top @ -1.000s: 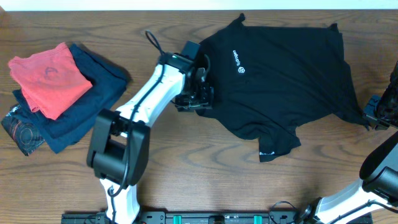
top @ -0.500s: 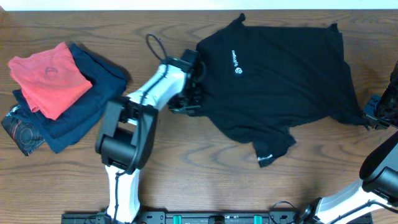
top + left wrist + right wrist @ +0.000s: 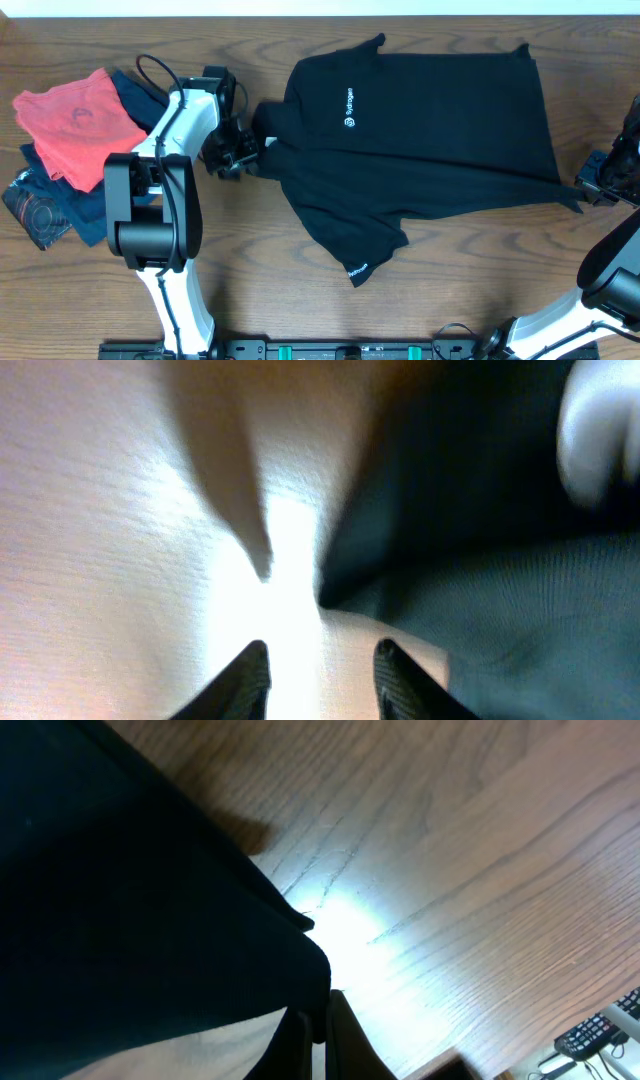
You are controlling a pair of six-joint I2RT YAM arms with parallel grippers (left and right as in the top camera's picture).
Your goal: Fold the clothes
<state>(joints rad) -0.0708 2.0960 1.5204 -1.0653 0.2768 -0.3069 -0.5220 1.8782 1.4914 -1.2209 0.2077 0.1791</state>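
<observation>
Flattening stage of the fold: the black shirt (image 3: 440, 130) lies spread, logo (image 3: 350, 110) up, across the middle and right of the worktop (image 3: 300, 310), w/ no fold made yet. R gripper (image 3: 590, 190), at the right edge, is pinched tight on the shirt's near-right corner, which draws out to a point toward it. Its wrist view shows fabric running right into the closed tips. L gripper (image 3: 243, 160) sits at the shirt's left edge, fingers (image 3: 255, 665) narrowly parted, w/ bare worktop between them and cloth just beside one tip, so nothing held by the look of it. A wrinkled flap (image 3: 375, 250) w/ a white tag (image 3: 357, 268) juts toward the near side, so the cloth isn't flat. Next move, I'd judge, needs L to get a firm pinch on the left edge opposite R. Both would then pull the shirt taut before any fold. At far left a red garment (image 3: 75, 125) lies stacked on a navy one (image 3: 150, 150), well apart from the shirt.
</observation>
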